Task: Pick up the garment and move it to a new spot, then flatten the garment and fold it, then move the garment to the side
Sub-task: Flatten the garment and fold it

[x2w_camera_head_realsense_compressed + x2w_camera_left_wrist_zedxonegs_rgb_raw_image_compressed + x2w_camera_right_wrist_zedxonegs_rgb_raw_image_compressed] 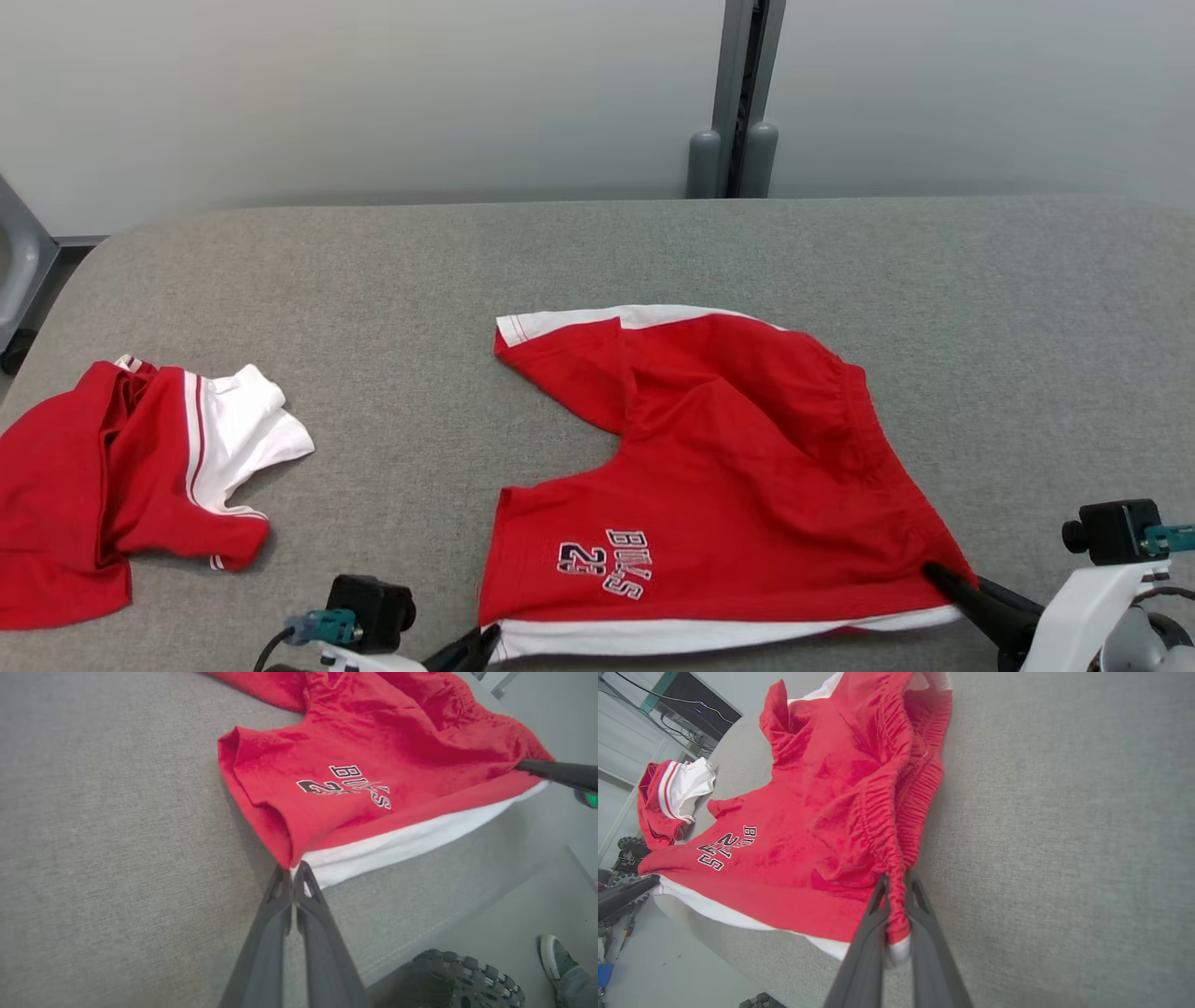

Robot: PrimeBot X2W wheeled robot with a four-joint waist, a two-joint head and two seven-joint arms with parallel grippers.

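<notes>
One grey table (pixel 653 252) bears two red-and-white garments: one pair of shorts (pixel 728 448) and one crumpled piece (pixel 140 467). The shorts show one printed logo (pixel 607 563) and two white hems, a far hem (pixel 597 322) and a near hem (pixel 700 637). There are two grippers, the left gripper (pixel 293 870) and the right gripper (pixel 899 880), each with two dark fingers. Two black cameras sit by them, a left camera (pixel 373 611) and a right camera (pixel 1116 530). Behind the table stands one post (pixel 742 93) with two rounded caps (pixel 705 163). One shoe (pixel 556 956) and some knobbly wheels (pixel 467 975) show beside the table.
</notes>
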